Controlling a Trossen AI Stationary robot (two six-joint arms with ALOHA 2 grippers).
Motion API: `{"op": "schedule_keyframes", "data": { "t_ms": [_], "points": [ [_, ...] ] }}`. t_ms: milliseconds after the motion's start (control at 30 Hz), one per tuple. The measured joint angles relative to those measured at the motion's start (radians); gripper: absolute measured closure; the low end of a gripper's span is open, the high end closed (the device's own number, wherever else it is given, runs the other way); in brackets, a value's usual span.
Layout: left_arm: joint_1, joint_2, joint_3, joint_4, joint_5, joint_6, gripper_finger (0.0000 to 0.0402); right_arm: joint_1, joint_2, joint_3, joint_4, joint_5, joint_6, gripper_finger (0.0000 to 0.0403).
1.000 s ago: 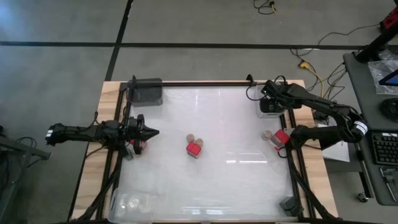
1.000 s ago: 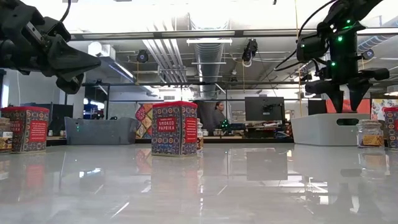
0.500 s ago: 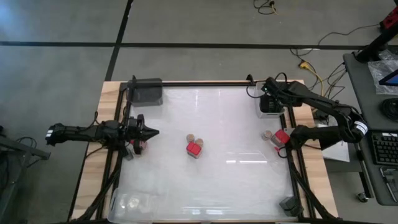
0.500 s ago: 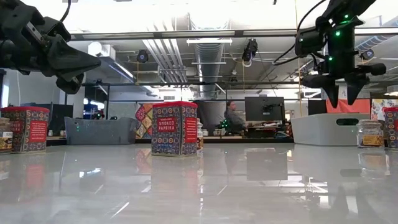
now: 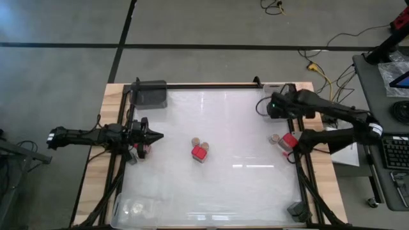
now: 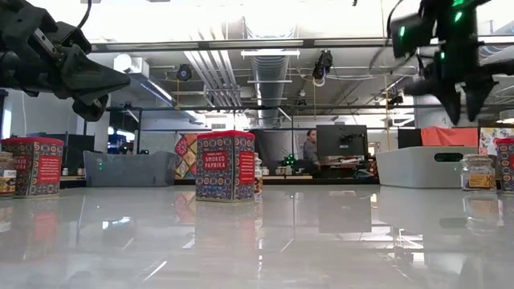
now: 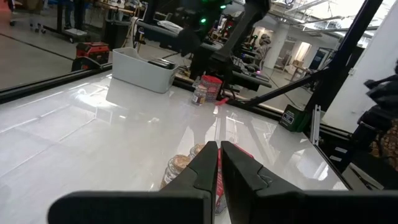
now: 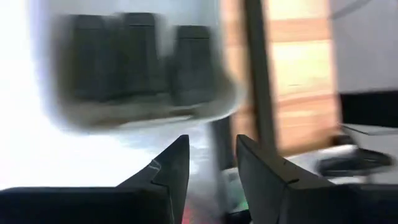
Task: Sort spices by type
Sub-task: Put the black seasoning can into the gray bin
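A red spice tin [image 5: 199,153] stands mid-table with two tan-topped jars [image 5: 199,143] right behind it. Another red tin [image 5: 289,140] and a jar [image 5: 275,138] stand at the table's right side. A third red tin [image 6: 36,164] stands at the left edge, below my left gripper [image 5: 158,135], which is shut, level and pointing toward the table's right. My right gripper [image 6: 463,108] hangs open and empty, pointing steeply down above the white bin [image 6: 418,166] at the far right. Dark blocky spices [image 8: 134,53] stand in that bin.
A grey bin [image 5: 150,94] sits at the far left corner and a clear bin [image 5: 137,206] at the near left corner. A small grey object [image 5: 297,209] lies at the near right corner. A person sits in the room beyond the table.
My right gripper has risen above the white bin and swung a little toward the table's middle, rolling at the wrist. The spices have stayed where they were.
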Motion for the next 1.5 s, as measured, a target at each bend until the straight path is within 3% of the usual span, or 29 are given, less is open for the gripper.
{"op": "schedule_keyframes", "data": {
  "t_ms": [267,400,567,733,900,1100,1267,1500],
  "points": [
    [0.0,0.0,0.0,0.0,0.0,0.0,0.0398,0.565,0.029,0.097,0.029,-0.011,0.47,0.0236],
    [0.0,0.0,0.0,0.0,0.0,0.0,0.0398,0.811,0.142,0.166,0.127,-0.017,0.675,0.0205],
    [0.0,0.0,0.0,0.0,0.0,0.0,0.0398,1.008,0.35,0.325,0.147,-0.056,0.783,0.0175],
    [0.0,0.0,0.0,0.0,0.0,0.0,0.0398,1.118,0.568,0.495,0.144,-0.233,0.798,0.015],
    [0.0,0.0,0.0,0.0,0.0,0.0,0.0398,1.189,0.744,0.651,0.09,-0.564,0.781,0.0118],
    [0.0,0.0,0.0,0.0,0.0,0.0,0.0398,1.26,0.807,0.705,0.064,-0.821,0.766,0.0071],
    [0.0,0.0,0.0,0.0,0.0,0.0,0.0398,1.3,0.786,0.688,-0.023,-0.9,0.744,0.0037],
    [0.0,0.0,0.0,0.0,0.0,0.0,0.0398,1.305,0.71,0.577,0.0,-0.956,0.685,0.0033]
  ]
}}
